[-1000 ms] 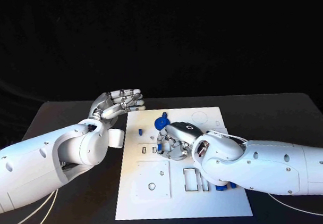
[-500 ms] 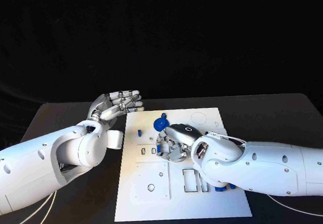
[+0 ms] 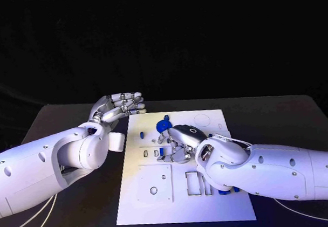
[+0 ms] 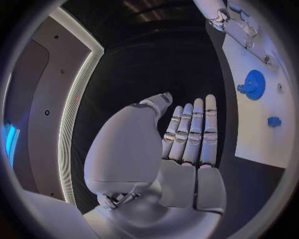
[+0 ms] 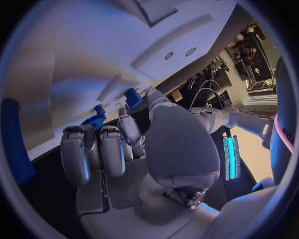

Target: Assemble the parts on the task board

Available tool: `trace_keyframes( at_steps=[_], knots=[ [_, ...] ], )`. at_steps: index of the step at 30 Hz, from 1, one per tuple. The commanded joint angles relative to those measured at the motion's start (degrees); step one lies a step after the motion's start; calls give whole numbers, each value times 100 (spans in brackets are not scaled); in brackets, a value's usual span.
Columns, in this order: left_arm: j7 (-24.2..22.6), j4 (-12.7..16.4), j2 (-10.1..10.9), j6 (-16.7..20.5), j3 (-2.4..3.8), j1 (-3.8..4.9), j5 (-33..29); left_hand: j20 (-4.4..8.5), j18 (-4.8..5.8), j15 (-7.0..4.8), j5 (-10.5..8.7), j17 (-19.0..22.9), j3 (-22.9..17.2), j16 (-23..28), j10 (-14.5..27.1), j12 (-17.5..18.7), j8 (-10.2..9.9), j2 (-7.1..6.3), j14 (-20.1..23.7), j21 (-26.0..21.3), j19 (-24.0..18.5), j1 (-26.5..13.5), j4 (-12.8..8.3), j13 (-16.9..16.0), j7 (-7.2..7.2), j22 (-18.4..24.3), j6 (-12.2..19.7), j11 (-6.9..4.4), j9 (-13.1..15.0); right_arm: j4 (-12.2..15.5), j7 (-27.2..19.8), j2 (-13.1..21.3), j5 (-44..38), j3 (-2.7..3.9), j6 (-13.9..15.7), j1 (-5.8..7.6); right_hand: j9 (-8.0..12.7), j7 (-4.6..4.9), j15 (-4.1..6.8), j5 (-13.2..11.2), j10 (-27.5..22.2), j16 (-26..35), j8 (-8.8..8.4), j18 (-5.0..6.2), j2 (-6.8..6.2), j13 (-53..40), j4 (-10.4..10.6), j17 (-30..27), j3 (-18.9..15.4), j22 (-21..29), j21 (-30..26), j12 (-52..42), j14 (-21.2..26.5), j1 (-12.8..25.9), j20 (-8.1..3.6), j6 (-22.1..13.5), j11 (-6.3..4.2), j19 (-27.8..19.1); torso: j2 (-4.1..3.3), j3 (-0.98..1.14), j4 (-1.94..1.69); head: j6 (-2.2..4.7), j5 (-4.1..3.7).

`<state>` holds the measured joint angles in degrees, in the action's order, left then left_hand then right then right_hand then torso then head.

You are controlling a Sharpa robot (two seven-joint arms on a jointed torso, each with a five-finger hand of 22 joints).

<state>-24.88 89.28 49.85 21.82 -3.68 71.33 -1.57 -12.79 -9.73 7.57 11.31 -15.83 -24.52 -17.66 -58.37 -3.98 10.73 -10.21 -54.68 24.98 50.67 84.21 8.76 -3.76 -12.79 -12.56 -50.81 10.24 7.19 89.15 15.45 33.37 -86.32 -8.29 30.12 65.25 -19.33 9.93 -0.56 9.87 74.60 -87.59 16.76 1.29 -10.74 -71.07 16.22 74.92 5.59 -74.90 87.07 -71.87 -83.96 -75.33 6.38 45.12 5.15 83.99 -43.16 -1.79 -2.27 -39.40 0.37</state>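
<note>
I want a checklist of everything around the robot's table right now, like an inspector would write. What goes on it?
Surface: black table, white task board lying flat in its middle.
Job's things: blue gear-shaped part on the board's far end; small blue part beside it; more blue parts near the right arm.
Clutter: equipment and cables beyond the table.
Hands: left hand raised off the board's far left corner, fingers straight and holding nothing; right hand over the board's middle, fingers curled, whether it holds a part cannot be told.
Cables: white cables by both arms.
Surroundings: black backdrop behind the table.
</note>
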Motion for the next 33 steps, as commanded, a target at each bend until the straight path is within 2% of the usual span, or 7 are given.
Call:
trace_keyframes(
  at_steps=[1,5,15,17,18,22,33],
  knots=[
    [237,-17,-3,-143,3,5,409,3,-57,-32,-35,-35,31,-67,-58,4,19,-14,-106,70,6,-90,14,-2,25,-30,-19,-35,2,165,-246,128,-24,16,465,1,29,7,-29,-5,-43,26,-24,-33,38,25,57,749,-240,-1270,-34,22,-436,-133,49,-29,-1,375,10,4,-2,6,10],
    [655,-69,2,-179,3,5,911,10,-67,-52,-36,-57,49,-105,-115,-18,19,-27,-174,108,43,-136,31,-10,33,-48,-18,-52,2,423,-672,417,255,64,788,55,42,0,-26,88,-23,34,-8,-31,174,11,19,727,-181,-1267,-39,-4,-431,-338,49,1,-9,373,33,11,17,34,26],
    [2600,-383,-122,-1510,5,45,2953,734,-71,-813,-31,-1614,419,-2407,-1901,-1416,550,-193,-2159,1683,1405,-725,649,-937,514,-875,-671,-730,410,559,-1872,1409,3091,136,197,690,20,-89,40,292,18,49,194,14,389,-24,30,705,27,-1158,-201,-66,-425,-509,-4,340,-88,270,204,51,53,14,23],
    [2950,-431,-177,-1728,6,89,3246,803,13,-936,27,-3126,453,-3977,-1633,-2174,776,82,-2275,2372,1429,-974,779,-1631,538,-1326,-614,-748,648,557,-1948,1552,3303,139,123,760,20,-94,44,314,21,51,203,13,388,-25,30,701,29,-1162,-196,-70,-424,-501,-8,349,-92,274,230,61,52,6,36],
    [3141,-454,-206,-1845,6,111,3385,838,24,-870,-6,-4403,587,-5116,-1246,-2606,885,28,-2669,3052,1619,-1244,768,-2059,517,-2034,-398,-770,799,554,-1973,1616,3380,139,93,786,19,-98,47,329,20,49,211,11,386,-23,29,706,29,-1167,-189,-70,-426,-496,-11,357,-95,279,244,65,53,-2,45],
    [3961,-572,-373,-2424,6,226,4115,878,269,-898,-21,-6055,620,-6322,-787,-3409,1284,140,-3139,4367,2423,-1424,783,-2735,548,-3846,-120,-757,1159,530,-2027,1845,3592,141,-5,856,15,-111,57,374,29,49,236,9,385,-29,26,709,37,-1172,-184,-80,-427,-487,-19,390,-107,283,307,90,60,-58,78],
    [5207,-951,-949,-3190,4,395,5416,961,516,-985,-24,-6991,697,-6958,-884,-5122,2216,246,-3400,5318,3018,-1765,796,-4240,689,-5344,82,-872,1948,423,-1990,2058,3632,135,-97,886,10,-128,70,430,41,55,268,9,377,-34,24,694,48,-1173,-185,-90,-424,-480,-31,432,-122,285,409,124,43,-168,131]
  ],
)
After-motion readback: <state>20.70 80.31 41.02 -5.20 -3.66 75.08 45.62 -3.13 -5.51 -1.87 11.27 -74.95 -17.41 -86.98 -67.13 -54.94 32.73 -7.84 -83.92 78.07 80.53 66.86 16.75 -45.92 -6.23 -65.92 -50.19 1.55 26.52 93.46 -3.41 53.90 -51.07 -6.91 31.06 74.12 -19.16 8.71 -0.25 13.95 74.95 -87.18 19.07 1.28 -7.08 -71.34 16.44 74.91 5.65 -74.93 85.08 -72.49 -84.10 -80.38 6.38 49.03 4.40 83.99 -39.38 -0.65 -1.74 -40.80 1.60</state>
